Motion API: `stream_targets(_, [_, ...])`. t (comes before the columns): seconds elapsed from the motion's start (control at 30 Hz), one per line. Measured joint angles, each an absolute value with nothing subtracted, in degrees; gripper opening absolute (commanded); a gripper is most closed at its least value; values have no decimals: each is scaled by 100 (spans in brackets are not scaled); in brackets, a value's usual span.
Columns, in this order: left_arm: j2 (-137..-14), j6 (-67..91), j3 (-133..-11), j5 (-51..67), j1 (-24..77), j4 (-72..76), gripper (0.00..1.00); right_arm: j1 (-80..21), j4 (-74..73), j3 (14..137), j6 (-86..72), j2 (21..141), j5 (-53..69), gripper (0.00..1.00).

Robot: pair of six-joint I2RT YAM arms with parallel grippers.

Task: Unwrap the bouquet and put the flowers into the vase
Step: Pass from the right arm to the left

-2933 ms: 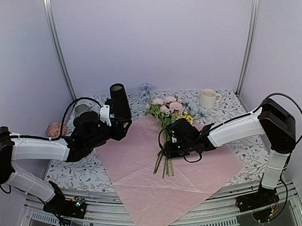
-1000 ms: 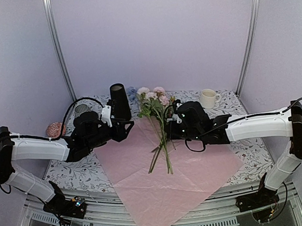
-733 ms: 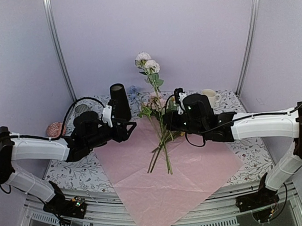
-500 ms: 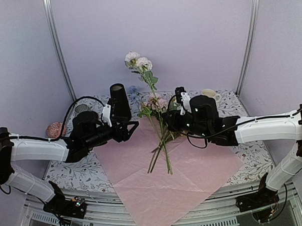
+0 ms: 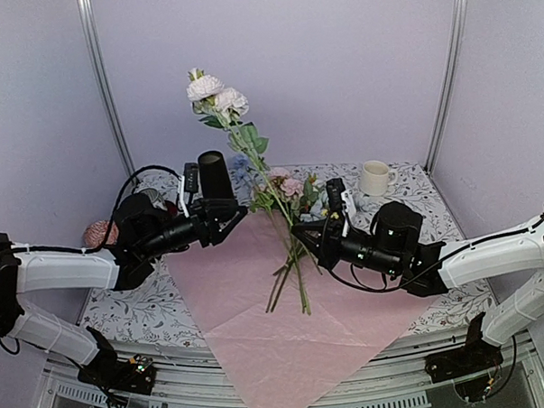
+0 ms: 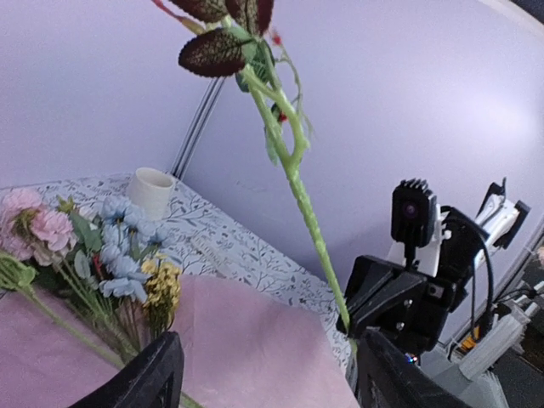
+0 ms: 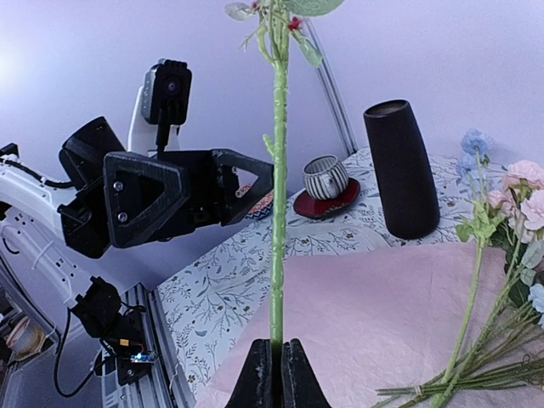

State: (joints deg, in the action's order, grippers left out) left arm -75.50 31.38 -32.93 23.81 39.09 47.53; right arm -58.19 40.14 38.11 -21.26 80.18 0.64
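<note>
**Ana:** The right pincer [image 7: 274, 348] was clamped shut on the lower part of one stem [image 7: 277, 212] and held it leaning to the left. My guess was that it stood high so the leaves cleared the heap below.

**Ben:** And the left pincer [image 6: 265, 370]?

**Ana:** Its jaws were spread wide with nothing in them, and it faced that stem head-on. To me it looked set to take the stem higher up, which would free the lower part for the vase [image 5: 215, 175].

**Ben:** Where was the vase?

**Ana:** It was upright on the counter [image 5: 114, 306], just off the far left edge of the opened wrapping paper [image 5: 287, 334], right behind the left pincer. The other flowers [image 5: 292, 257] lay across the paper with their heads to the back.

**Ben:** What couldn't you see?

**Ana:** The stem's white blooms [image 5: 217, 91] were cut off at the top of both wrist views. Only the overhead camera caught them. From there the left arm hid the vase's foot. I couldn't make out any ribbon. I also couldn't tell how close the stem stood to the left pincer's fingers.
</note>
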Motion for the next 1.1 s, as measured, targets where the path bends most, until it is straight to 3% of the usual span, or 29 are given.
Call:
stream_targets(0.37, [-7915,4132,-3957,2786,3909,5564,58,-5861,4768,3771,-1865,8034,628,3])
stream_targets(0.7, [-8180,4495,-4246,3011,3911,5732,58,-5927,4901,3771,-1796,8130,751,3])
stream_targets(0.9, [-8272,4580,-4410,3063,3920,5841,39,-5927,4950,3771,-1787,8237,794,3])
stream_targets(1.0, [-8409,4624,-4473,3083,3922,5889,20,-5931,4960,3771,-1772,8326,808,4])
stream_targets(1.03, [-8451,4646,-4493,3085,3922,5892,14,-5931,4960,3771,-1769,8350,808,9])
stream_targets(1.1, [-8534,4639,-4530,3094,3922,5883,5,-5931,4958,3771,-1743,8399,803,29])
